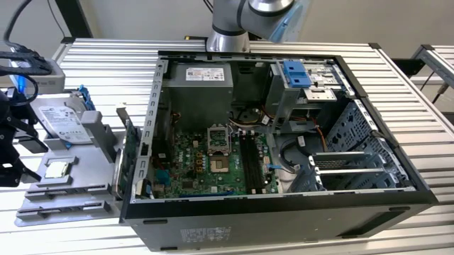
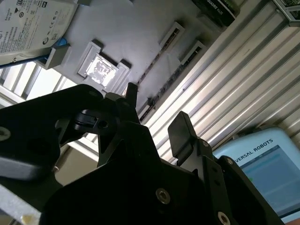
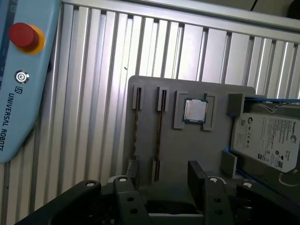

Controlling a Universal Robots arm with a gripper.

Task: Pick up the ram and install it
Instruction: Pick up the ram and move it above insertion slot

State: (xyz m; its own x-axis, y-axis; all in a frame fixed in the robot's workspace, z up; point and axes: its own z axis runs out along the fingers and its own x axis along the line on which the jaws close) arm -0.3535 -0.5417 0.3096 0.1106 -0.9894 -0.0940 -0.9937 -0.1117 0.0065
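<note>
Two ram sticks stand on edge in the narrow slots of a grey holder tray (image 3: 187, 154): one ram (image 3: 136, 126) and a second beside it (image 3: 160, 124). In the second wrist view the ram (image 2: 153, 70) is a thin dark line in its slot. My gripper (image 3: 164, 173) hangs open above the tray's edge, short of the sticks, with nothing between its fingers (image 3: 132, 171). In the exterior view the gripper (image 1: 13, 159) is at the far left, over the tray (image 1: 78, 175). The open computer case (image 1: 284, 212) shows the motherboard's memory slots (image 1: 250, 154).
On the tray also lie a silver processor chip (image 3: 194, 111) and a hard drive (image 3: 267, 140). A green card (image 1: 129, 154) stands on edge between the tray and the case. A teach pendant (image 3: 18, 84) lies on the ribbed aluminium table (image 3: 93, 70).
</note>
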